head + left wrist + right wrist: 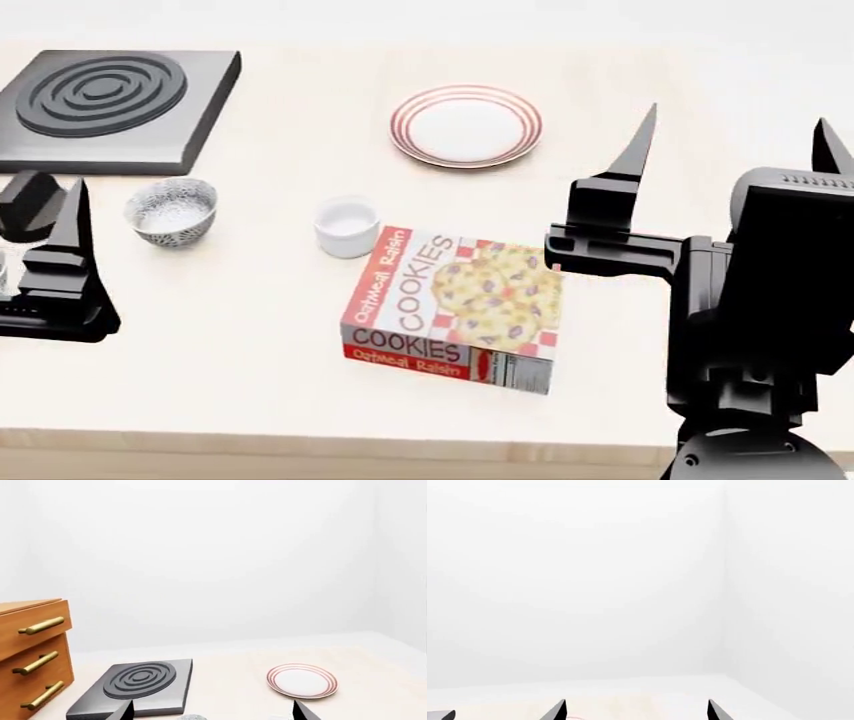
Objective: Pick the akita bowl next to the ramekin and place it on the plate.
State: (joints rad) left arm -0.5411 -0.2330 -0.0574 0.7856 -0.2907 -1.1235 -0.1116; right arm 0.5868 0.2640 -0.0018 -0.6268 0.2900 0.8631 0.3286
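The speckled bowl (pixel 172 211) stands upright on the table (pixel 267 340), free of any grip, just beyond the tips of the left gripper (pixel 47 200). The ramekin (pixel 347 226) sits near it, on the side away from those fingers, with a clear gap between the two. The plate (pixel 466 126) lies farther back on the table, well apart from the bowl, ahead of the right gripper (pixel 734 140).

Left gripper: fingers apart, nothing between them; in the left wrist view both tips frame open space, with the plate (pixel 301 681) and a black burner block (pixel 137 686) beyond them. Right gripper: fingers apart and empty, raised above the table.

A cookie box (pixel 454 308) lies flat beside the ramekin, between the two grippers. A wooden drawer unit (pixel 30 652) stands beside the burner block.
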